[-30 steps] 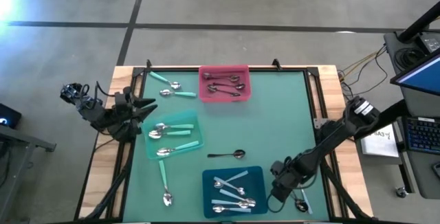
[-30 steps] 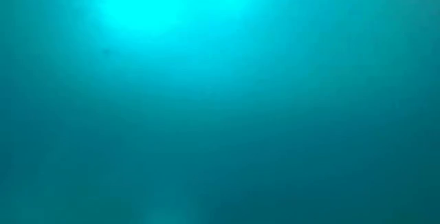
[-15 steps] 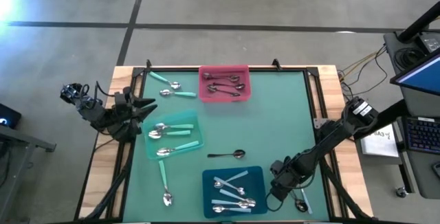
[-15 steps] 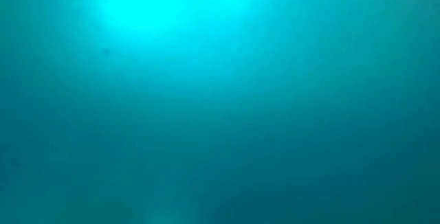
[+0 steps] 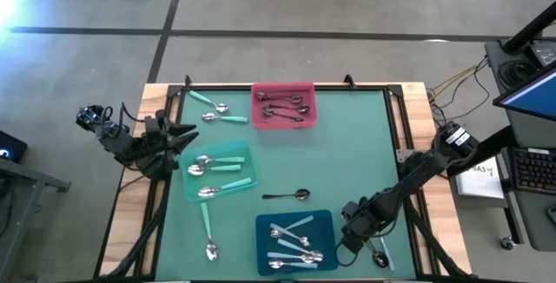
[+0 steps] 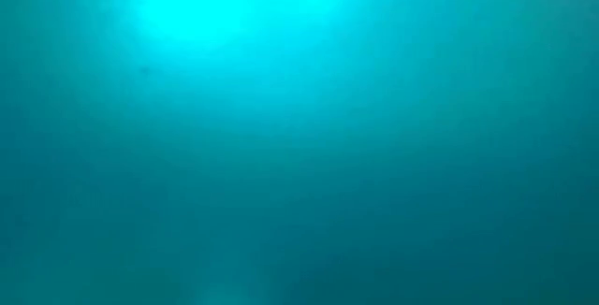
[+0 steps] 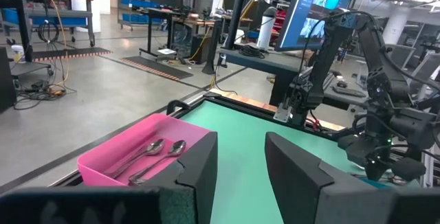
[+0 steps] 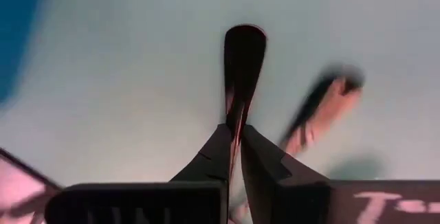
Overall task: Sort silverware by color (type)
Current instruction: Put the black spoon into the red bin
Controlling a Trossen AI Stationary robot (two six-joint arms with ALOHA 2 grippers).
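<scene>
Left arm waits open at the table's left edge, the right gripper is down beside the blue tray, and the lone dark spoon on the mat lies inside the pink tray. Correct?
Not quite. The high view shows the lone dark spoon on the bare mat between the green tray and blue tray, not in the pink tray. The left gripper and right gripper are as you say.

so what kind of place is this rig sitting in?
Looks like a robotics lab or workshop, not a home. The left wrist view shows workbenches on a bare concrete floor, a large monitor on a stand, and cables. From above, a monitor and keyboard sit beside the green-topped table.
</scene>
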